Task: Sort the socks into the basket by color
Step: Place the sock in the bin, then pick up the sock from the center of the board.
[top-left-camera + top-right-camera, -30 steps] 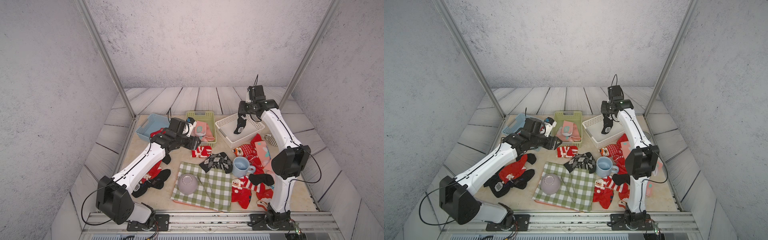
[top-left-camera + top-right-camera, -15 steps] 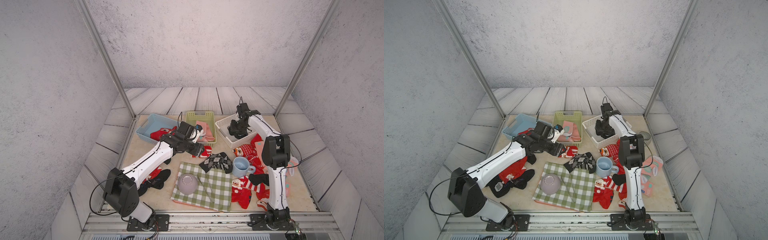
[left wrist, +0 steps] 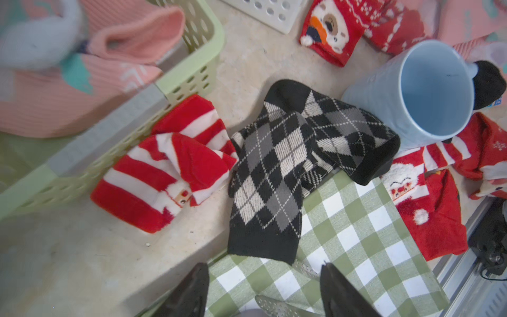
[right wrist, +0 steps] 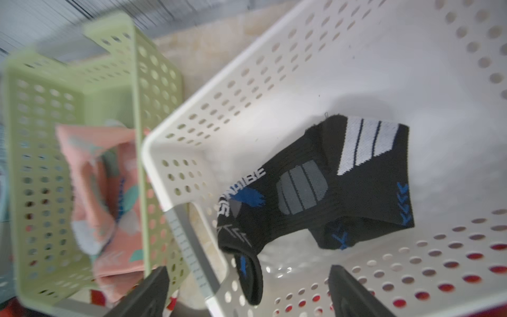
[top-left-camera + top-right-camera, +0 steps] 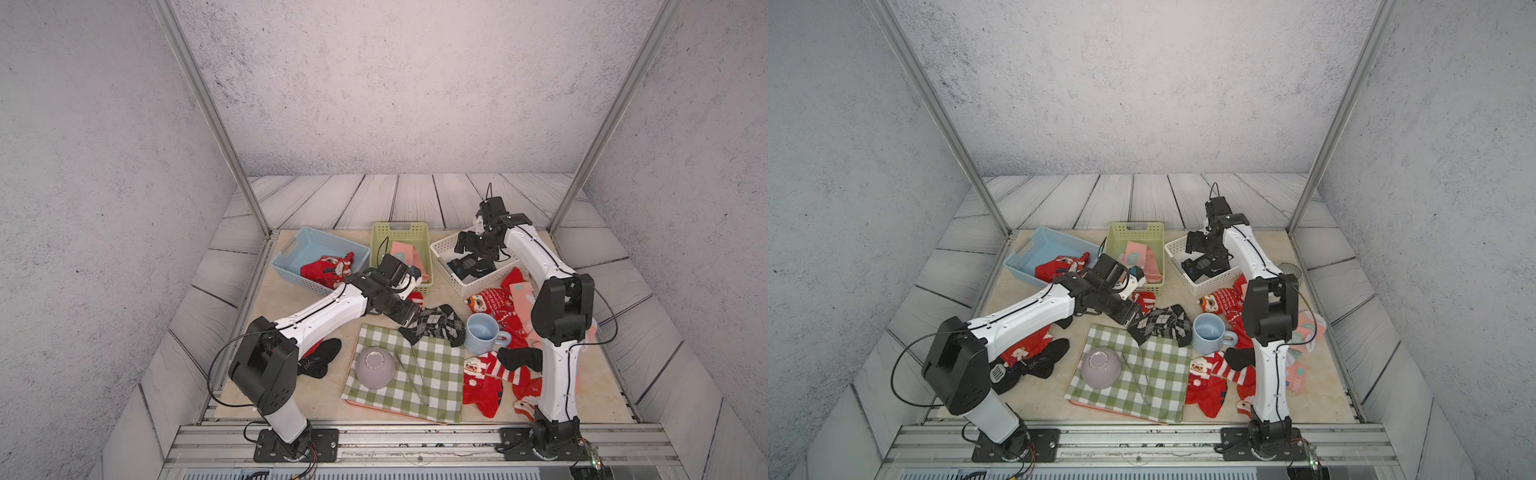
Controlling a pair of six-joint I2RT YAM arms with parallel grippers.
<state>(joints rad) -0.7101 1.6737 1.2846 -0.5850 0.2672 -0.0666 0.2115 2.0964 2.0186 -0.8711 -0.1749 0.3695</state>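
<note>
A black sock with white and blue marks (image 4: 329,186) lies loose in the white basket (image 5: 440,249). My right gripper (image 4: 247,282) hovers just above it, open and empty. The green basket (image 5: 399,232) holds pink socks (image 5: 405,253), and the blue basket (image 5: 299,245) holds a red sock (image 5: 326,268). My left gripper (image 3: 263,277) is open and empty over the corner of the checked cloth, just short of a black-and-grey argyle sock (image 3: 277,170). A red striped sock (image 3: 170,175) lies against the green basket. More red socks (image 5: 494,303) lie on the right.
A blue mug (image 5: 482,332) stands beside the argyle sock. An upturned lilac bowl (image 5: 375,368) and metal tongs (image 5: 417,374) rest on the green checked cloth (image 5: 415,395). Black socks (image 5: 316,357) lie under my left arm, and red and pink socks surround the right arm's base.
My right gripper came down into the white basket, opened and let go of the black sock. My left gripper moved from the green basket toward the argyle sock.
</note>
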